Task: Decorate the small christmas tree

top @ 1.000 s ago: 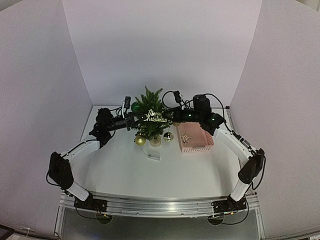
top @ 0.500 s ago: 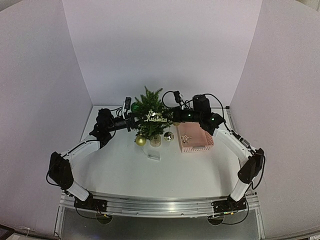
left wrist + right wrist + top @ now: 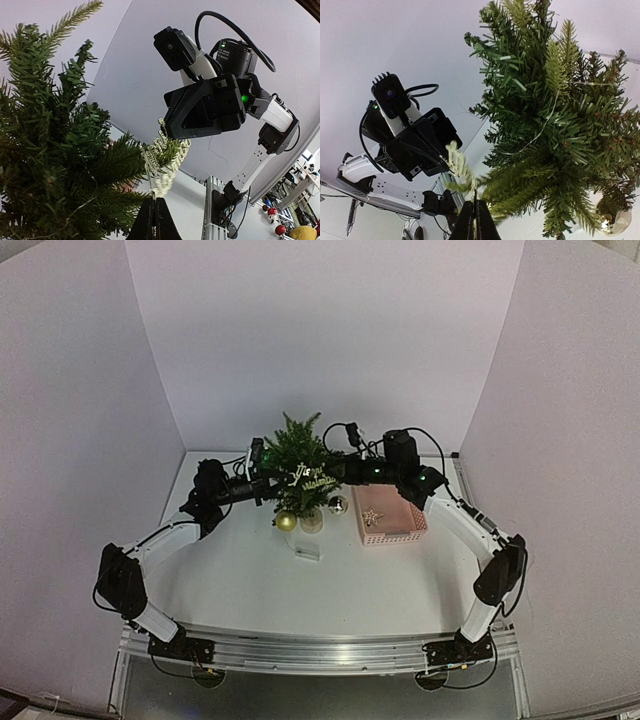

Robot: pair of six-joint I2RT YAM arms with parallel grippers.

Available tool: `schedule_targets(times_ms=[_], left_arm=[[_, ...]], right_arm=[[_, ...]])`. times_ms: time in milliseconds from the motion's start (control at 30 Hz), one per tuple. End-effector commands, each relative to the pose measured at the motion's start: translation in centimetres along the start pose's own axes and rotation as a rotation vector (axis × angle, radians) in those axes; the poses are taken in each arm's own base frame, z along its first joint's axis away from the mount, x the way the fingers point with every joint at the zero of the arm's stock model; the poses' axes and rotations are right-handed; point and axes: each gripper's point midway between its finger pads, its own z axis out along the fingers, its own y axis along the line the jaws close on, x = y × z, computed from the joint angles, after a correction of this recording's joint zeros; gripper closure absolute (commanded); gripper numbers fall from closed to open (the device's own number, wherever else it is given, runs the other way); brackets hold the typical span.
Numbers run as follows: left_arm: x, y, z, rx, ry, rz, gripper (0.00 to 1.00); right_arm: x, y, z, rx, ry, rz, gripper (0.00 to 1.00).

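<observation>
Dark-green small christmas tree (image 3: 298, 452) upright at rear centre of desk (image 3: 250, 570). Jaws of left gripper (image 3: 155, 207) and right gripper (image 3: 475, 207) together, each pinching end of pale-gold glitter script banner (image 3: 315, 479). Tree likely light, tippy; branches springy. Hold by pale pot (image 3: 311, 524).

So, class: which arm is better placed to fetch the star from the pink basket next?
Right, likely. The pink basket holding the star lies on the right arm's side, by the right claw; the left claw is beyond the small christmas tree. Both are shut on the sign.
</observation>
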Motion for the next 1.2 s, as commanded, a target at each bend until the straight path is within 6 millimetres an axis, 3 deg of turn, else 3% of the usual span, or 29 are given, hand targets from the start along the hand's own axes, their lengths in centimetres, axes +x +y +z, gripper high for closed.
schedule_targets(times_ms=[0,100,333,567,767,1000,1167], left_arm=[[0.0,-1.9,0.0,0.053,0.005,0.036,0.96],[-0.3,-1.9,0.0,0.053,-0.001,0.041,0.83],[-1.0,-2.5,0.0,0.061,-0.009,0.062,0.73],[-1.0,-2.6,-0.3,0.054,0.003,0.076,0.5],[-1.2,-2.7,-0.5,0.05,0.005,0.081,0.46],[-1.7,-3.7,-0.7,0.084,0.009,0.1,0.37],[-1.8,-3.6,-0.8,0.08,0.011,0.093,0.27]], right_arm=[[-1.5,0.1,-0.1,0.009,-0.058,-0.037,0.92],[-1.5,-0.2,-0.2,0.021,-0.064,-0.037,0.9],[-1.4,-0.3,-0.7,0.038,-0.073,-0.042,0.84],[-1.6,0.2,-1.2,0.034,-0.081,-0.055,0.73],[-1.9,0.9,-1.4,0.018,-0.084,-0.062,0.7],[-1.7,1.7,-1.8,-0.007,-0.077,-0.091,0.89],[-1.9,2.4,-2.3,-0.017,-0.088,-0.127,0.92]])
